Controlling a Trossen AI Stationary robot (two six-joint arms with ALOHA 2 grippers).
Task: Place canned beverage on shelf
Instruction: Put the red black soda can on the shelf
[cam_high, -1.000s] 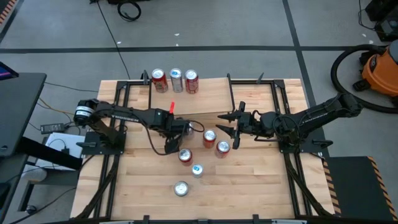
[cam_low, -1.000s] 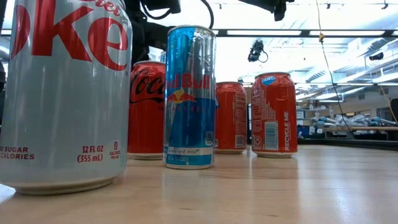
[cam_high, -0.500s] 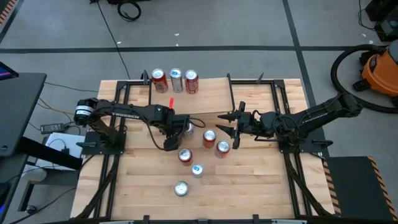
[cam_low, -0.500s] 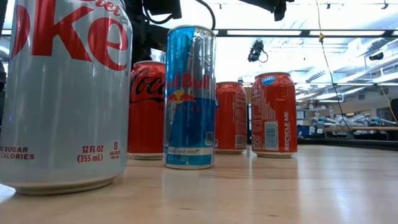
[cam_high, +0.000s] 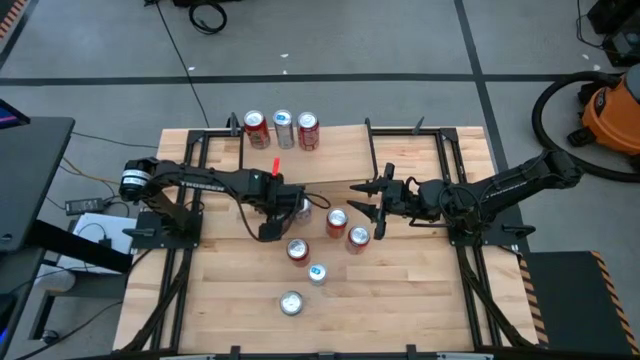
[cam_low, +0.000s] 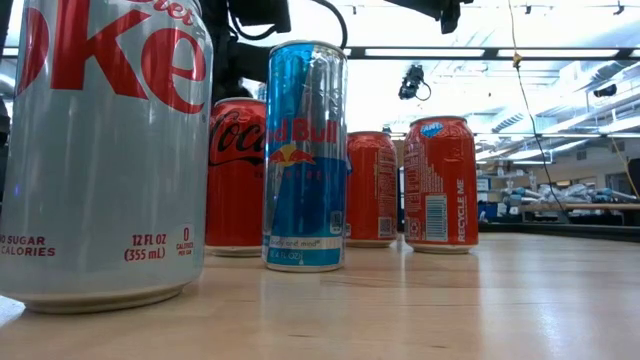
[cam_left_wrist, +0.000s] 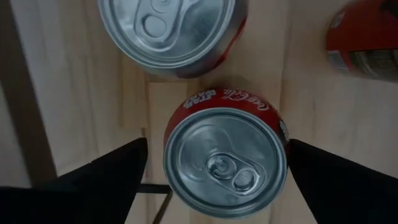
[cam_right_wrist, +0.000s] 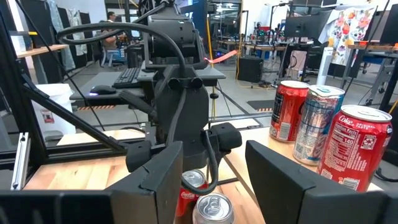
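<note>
From above we saw the left gripper (cam_high: 268, 232) spread over a red can (cam_high: 297, 249) on the surface (cam_high: 400, 300), shelf (cam_high: 340, 155) behind, right gripper (cam_high: 362, 199) part-open, empty, in left wrist view fingers (cam_left_wrist: 118, 168) flanked the can without touching.

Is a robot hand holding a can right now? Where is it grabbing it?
No. The left gripper has its fingers apart on either side of a red can, not touching it. The right gripper is empty too.
</note>
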